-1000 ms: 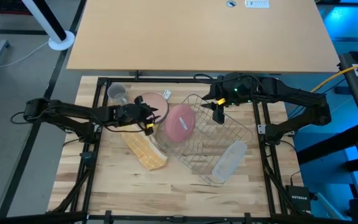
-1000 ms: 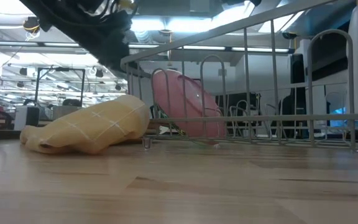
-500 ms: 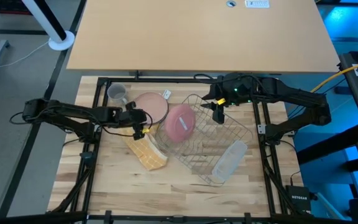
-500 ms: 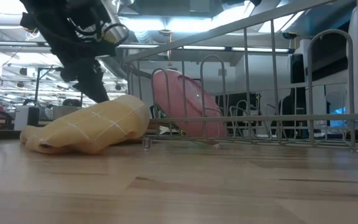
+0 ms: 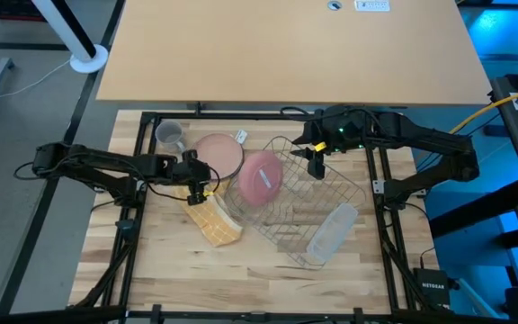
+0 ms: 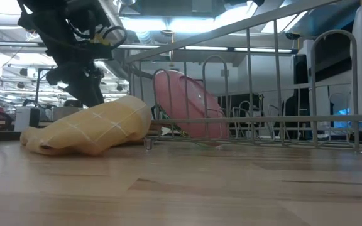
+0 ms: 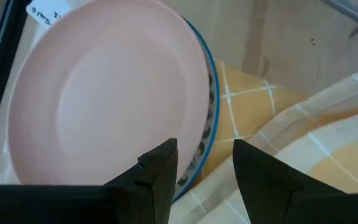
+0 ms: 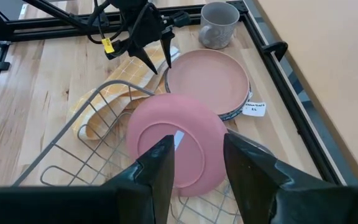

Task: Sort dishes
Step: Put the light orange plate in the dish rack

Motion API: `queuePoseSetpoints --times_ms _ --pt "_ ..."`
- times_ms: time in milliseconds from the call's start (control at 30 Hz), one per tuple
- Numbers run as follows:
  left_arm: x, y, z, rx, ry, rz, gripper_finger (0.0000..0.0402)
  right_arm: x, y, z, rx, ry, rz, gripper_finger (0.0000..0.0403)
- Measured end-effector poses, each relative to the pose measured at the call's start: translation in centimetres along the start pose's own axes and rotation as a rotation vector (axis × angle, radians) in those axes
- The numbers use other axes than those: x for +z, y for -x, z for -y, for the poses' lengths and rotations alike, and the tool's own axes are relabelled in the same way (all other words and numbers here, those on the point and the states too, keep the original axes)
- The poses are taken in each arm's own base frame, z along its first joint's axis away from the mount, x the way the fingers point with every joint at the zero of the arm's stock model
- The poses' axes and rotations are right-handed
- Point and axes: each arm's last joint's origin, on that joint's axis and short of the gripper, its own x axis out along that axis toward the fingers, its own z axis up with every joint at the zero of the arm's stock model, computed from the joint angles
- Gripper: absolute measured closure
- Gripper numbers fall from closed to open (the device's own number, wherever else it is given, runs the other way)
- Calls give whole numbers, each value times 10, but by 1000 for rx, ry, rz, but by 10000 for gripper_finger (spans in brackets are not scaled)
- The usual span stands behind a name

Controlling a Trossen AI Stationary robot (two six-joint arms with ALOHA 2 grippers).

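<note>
The left gripper (image 5: 207, 179) hovers with fingers spread at the near rim of the pink plate (image 5: 218, 155), which lies on a blue-rimmed patterned dish, probably to lift it. A darker pink plate (image 5: 260, 177) leans in the wire rack (image 5: 322, 193) (already sorted, seemingly). The right gripper (image 5: 314, 162), also spread, waits over the rack's far side.

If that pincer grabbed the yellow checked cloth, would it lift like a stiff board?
Probably not. The yellow checked cloth lies bunched in soft folds, so it would likely droop and trail. It looks light. One edge sits by the pink plate, so pulling it might nudge that plate.
</note>
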Motion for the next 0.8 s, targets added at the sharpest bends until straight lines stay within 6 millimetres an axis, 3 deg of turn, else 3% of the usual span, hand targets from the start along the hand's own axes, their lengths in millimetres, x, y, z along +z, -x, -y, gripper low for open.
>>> queuePoseSetpoints --times_ms 233,433,667,800 --pt "-1 -9 0 5 -8 -37 254 3 6 -3 106 -25 19 260" --pt "-2 -15 2 8 -22 -68 254 3 38 -5 211 -16 104 260" --pt "-1 -17 -1 15 -8 -60 254 -19 79 -4 213 -19 186 260" --pt "3 -19 -9 37 13 -30 254 -39 85 -4 218 -55 227 260"
